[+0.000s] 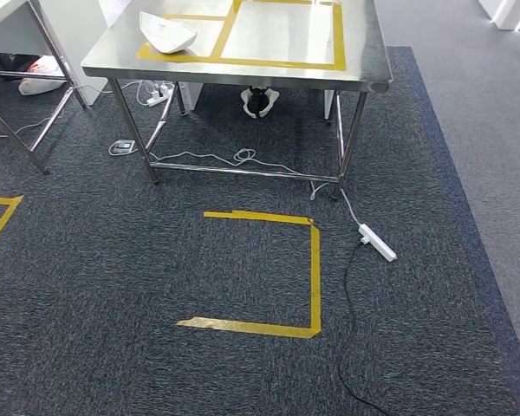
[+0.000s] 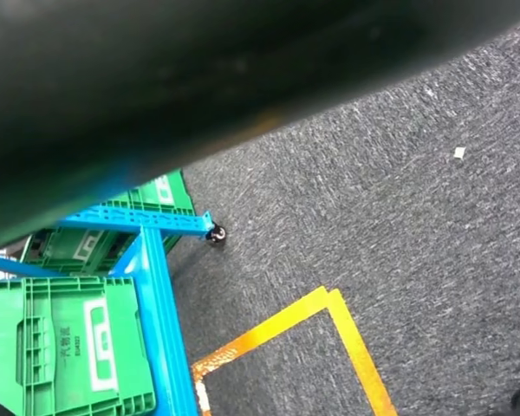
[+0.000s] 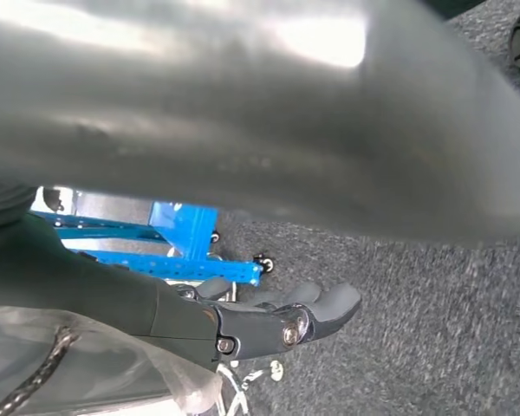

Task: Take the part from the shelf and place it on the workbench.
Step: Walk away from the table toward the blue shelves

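1. Part (image 1: 167, 33): white, shallow and dished like a shell. It lies flat on the tabletop (image 1: 368, 69) near the left front corner, across the left side of the yellow tape frame (image 1: 339, 43). From how it lies, you can judge that the placing is already done.
2. Handling, as a judgement: it looks like thin moulded plastic. Expect it to be light, fairly stiff and smooth enough to slip. Take it by the raised rim along a long side, not across the glossy middle, and do not squeeze hard, since a thin shell may flex.
3. Direction: its long axis slants across that corner, from far left toward near right in the head view. The hollow seems to face up. You cannot tell which end is the front.
4. Right hand (image 3: 270, 321): its fingers (image 3: 333, 303) are stretched out almost straight and hold nothing. It hangs over the carpet, well apart from the part.
5. Left hand: you cannot tell how its fingers stand.
6. Farther out: the blue shelf frame (image 2: 156, 312) on castors stands with green crates (image 2: 61, 347) beside it. A taped yellow outline (image 1: 315, 277) lies on the carpet before the tabletop, and a white power strip (image 1: 377, 243) lies near the right front leg.
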### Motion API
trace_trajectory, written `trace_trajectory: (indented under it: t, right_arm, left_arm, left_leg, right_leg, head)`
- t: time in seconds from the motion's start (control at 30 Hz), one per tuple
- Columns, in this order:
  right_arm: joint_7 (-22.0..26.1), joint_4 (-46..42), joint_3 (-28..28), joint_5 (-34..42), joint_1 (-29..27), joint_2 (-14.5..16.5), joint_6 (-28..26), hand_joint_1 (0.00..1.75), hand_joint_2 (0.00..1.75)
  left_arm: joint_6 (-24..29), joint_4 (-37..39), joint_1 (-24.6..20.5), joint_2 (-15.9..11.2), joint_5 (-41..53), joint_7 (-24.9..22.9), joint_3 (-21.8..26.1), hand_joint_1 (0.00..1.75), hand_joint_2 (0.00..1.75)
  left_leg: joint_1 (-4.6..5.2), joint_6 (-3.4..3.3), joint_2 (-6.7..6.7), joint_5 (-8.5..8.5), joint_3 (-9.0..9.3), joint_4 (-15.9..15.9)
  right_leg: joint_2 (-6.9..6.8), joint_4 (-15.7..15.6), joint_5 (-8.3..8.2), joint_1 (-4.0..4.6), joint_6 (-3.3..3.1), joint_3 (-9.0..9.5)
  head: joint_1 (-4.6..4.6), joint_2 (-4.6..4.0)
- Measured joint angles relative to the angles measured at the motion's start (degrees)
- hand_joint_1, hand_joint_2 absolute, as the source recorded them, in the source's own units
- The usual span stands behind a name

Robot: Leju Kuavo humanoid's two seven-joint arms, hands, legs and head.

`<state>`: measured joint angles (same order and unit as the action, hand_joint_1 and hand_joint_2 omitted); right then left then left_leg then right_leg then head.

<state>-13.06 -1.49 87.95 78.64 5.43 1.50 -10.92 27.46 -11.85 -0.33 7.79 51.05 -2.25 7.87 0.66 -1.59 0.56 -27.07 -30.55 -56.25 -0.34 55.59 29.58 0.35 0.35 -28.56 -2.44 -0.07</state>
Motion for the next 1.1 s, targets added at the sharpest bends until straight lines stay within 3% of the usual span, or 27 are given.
trace_trajectory:
  t: [0.47, 0.7, 0.83, 0.9, 1.0, 1.03, 1.07, 1.1]
  right_arm:
    - [-0.64, -1.66, 0.02, -0.33, 0.52, 0.12, -1.33, 0.00, 0.00]
    - [-0.59, -2.09, 0.33, -1.50, 0.54, 0.12, -1.57, 0.00, 0.00]
    - [-0.62, -2.28, 0.77, -2.22, 0.63, 0.12, -1.65, 0.00, 0.00]
    - [-0.65, -2.32, 0.88, -2.45, 0.68, 0.12, -1.72, 0.00, 0.00]
    - [-0.71, -2.34, 1.04, -2.82, 0.67, 0.12, -1.93, 0.00, 0.00]
    - [-0.74, -2.34, 1.08, -2.95, 0.63, 0.12, -2.01, 0.00, 0.00]
    - [-0.77, -2.35, 1.11, -3.02, 0.59, 0.12, -2.08, 0.00, 0.00]
    - [-0.81, -2.35, 1.13, -3.07, 0.55, 0.12, -2.14, 0.00, 0.00]
  left_arm:
    - [-0.02, 0.00, 0.01, 0.47, 0.51, -0.38, 0.00, 0.00, 0.00]
    - [-0.42, 0.00, 0.02, 0.43, 0.73, -0.38, 0.00, 0.00, 0.00]
    - [-1.03, 0.00, 0.03, 0.49, 0.91, -0.44, 0.00, 0.00, 0.00]
    - [-1.46, -0.01, 0.00, 0.58, 0.95, -0.45, 0.01, 0.00, 0.00]
    - [-1.92, -0.02, 0.13, 0.71, 1.07, -0.44, 0.03, 0.00, 0.00]
    - [-1.97, -0.02, 0.22, 0.74, 1.10, -0.44, 0.04, 0.00, 0.00]
    - [-2.02, -0.02, 0.30, 0.75, 1.13, -0.44, 0.07, 0.00, 0.00]
    - [-2.05, -0.02, 0.35, 0.79, 1.15, -0.44, 0.10, 0.00, 0.00]
  left_leg:
    - [0.05, -0.02, 0.00, -0.02, -0.09, -0.13]
    - [0.28, -0.31, -0.01, -0.15, -0.39, -0.52]
    - [0.27, -0.94, -0.20, 0.27, -0.51, 0.02]
    - [-0.09, -1.50, -0.47, 0.87, -0.35, 0.77]
    - [-0.24, -1.67, -1.18, 1.31, -0.81, 0.88]
    - [-0.25, -1.59, -1.54, 1.38, -0.94, 0.81]
    - [-0.30, -1.46, -1.99, 1.43, -1.04, 0.70]
    - [-0.37, -1.32, -2.54, 1.46, -1.10, 0.54]
  right_leg:
    - [-0.01, -0.01, -0.07, -0.08, 0.05, -0.04]
    - [-0.04, -0.05, -0.26, -0.25, 0.41, 0.24]
    - [-0.18, 0.01, -0.21, -0.36, 0.97, 0.27]
    - [-0.06, 2.84, 1.91, -0.40, 1.31, -1.16]
    - [0.18, 14.25, 7.36, -0.81, 1.89, -6.63]
    - [0.19, 16.56, 7.85, -0.96, 2.07, -7.72]
    - [0.22, 16.46, 7.10, -1.10, 2.20, -7.64]
    - [0.39, 13.96, 5.32, -1.27, 2.30, -6.35]
  head:
    - [0.01, 0.00]
    - [0.02, 0.00]
    - [0.02, 0.00]
    - [-0.11, 0.00]
    - [-0.23, 0.00]
    - [-0.22, 0.00]
    - [-0.22, 0.00]
    - [-0.22, 0.00]
